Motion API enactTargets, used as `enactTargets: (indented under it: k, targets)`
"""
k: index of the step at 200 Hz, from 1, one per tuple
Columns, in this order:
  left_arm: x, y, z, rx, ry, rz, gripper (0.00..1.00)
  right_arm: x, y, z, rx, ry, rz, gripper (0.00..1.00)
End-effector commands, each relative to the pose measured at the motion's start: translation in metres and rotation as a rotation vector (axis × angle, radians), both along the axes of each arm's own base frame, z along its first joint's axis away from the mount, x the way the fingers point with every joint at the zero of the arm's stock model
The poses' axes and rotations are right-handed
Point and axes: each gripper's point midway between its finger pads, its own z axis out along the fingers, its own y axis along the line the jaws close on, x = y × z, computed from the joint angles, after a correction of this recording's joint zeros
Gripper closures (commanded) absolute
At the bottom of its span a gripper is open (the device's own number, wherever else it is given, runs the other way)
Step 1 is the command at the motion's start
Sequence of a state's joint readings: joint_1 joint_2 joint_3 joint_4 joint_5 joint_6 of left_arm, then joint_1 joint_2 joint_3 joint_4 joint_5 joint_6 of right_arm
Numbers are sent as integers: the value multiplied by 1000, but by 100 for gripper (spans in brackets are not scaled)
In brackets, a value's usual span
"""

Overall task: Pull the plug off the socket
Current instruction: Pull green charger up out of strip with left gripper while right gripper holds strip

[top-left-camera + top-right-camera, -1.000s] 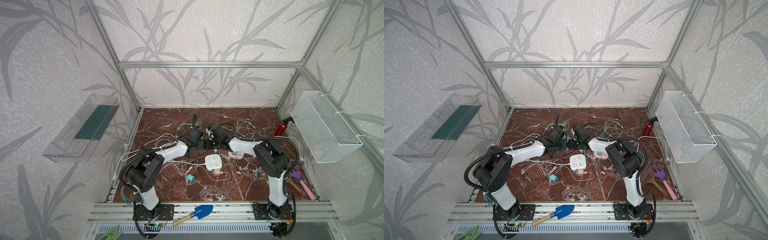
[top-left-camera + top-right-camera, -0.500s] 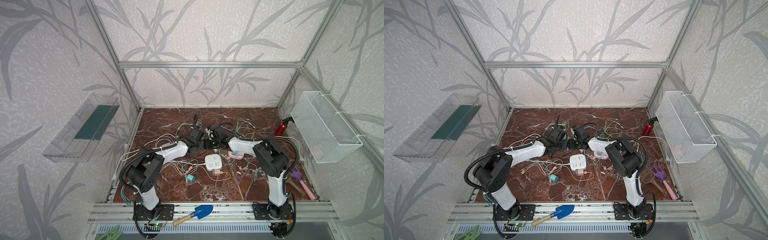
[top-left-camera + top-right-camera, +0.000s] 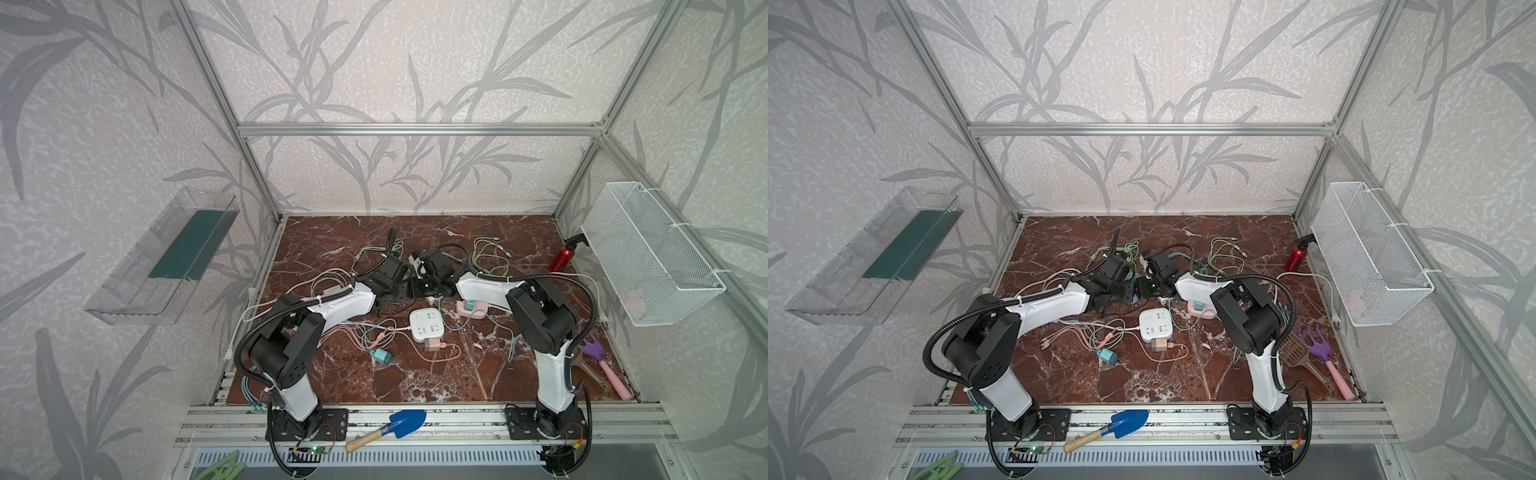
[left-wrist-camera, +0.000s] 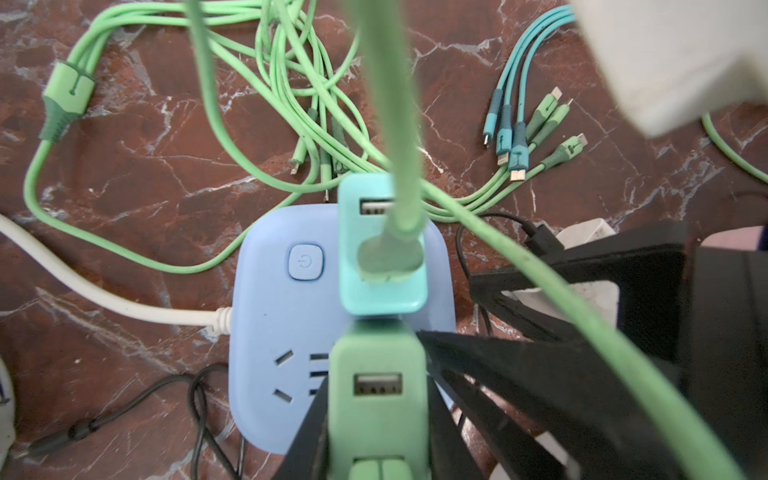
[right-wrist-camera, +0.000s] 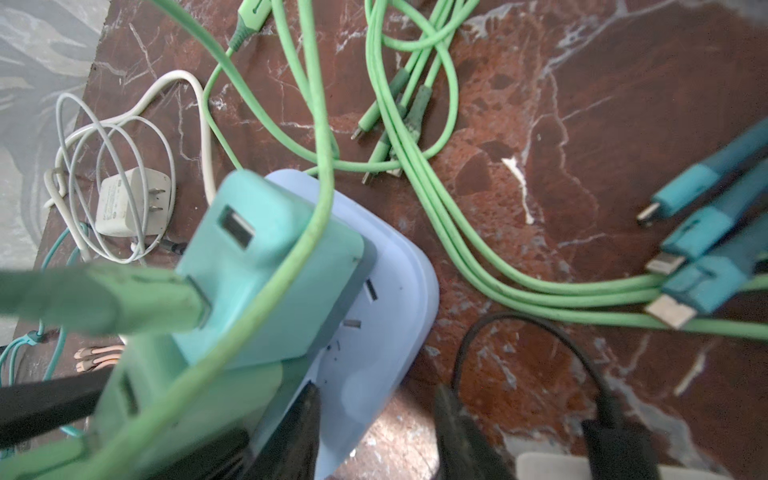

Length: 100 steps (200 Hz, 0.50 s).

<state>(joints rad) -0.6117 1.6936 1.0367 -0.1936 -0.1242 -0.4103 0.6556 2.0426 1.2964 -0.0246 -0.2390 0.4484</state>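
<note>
In the left wrist view a light blue socket [image 4: 282, 324] lies on the marble floor with two plugs in it. One is a teal plug [image 4: 382, 282] with a green cable, the other a green plug [image 4: 376, 374]. My left gripper [image 4: 376, 424] is shut on the green plug, one black finger on each side. My right gripper [image 5: 376, 399] straddles a corner of the socket [image 5: 374, 332]. One of its fingers [image 5: 299, 419] rests against the socket; a gap separates the other from it. In both top views the two grippers [image 3: 399, 286] [image 3: 1154, 282] meet mid-floor and cover the socket.
A white power strip [image 3: 426, 326] with a pink charger [image 3: 434, 345] lies in front of the grippers, and a pink strip [image 3: 469, 309] is nearby. Loose green cables [image 4: 291, 83] and a white charger [image 5: 133, 203] surround the socket. A red bottle [image 3: 561, 257] and a wire basket [image 3: 648, 257] are at right.
My right gripper has stayed in place and its jaws have narrowed around the socket's corner. The left gripper has moved up slightly, still holding the green plug.
</note>
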Motion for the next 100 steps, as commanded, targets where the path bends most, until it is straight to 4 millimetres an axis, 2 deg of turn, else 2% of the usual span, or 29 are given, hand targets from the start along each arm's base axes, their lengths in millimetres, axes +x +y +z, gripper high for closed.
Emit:
enactTargets:
  k: [1,35,58,100]
  targets:
    - [13,-7,46,-63,-137,6,86,-9,-14,-25,-96,51,3,56]
    - [15,-9,49,-109,-178,10,87,-9,-16,-25,-107,46,4,56]
    - [13,-6,42,-77,-154,10,87,-9,-15,-22,-99,41,4,56]
    - [9,1,46,-68,-162,22,86,-10,-8,-15,-52,31,28,47]
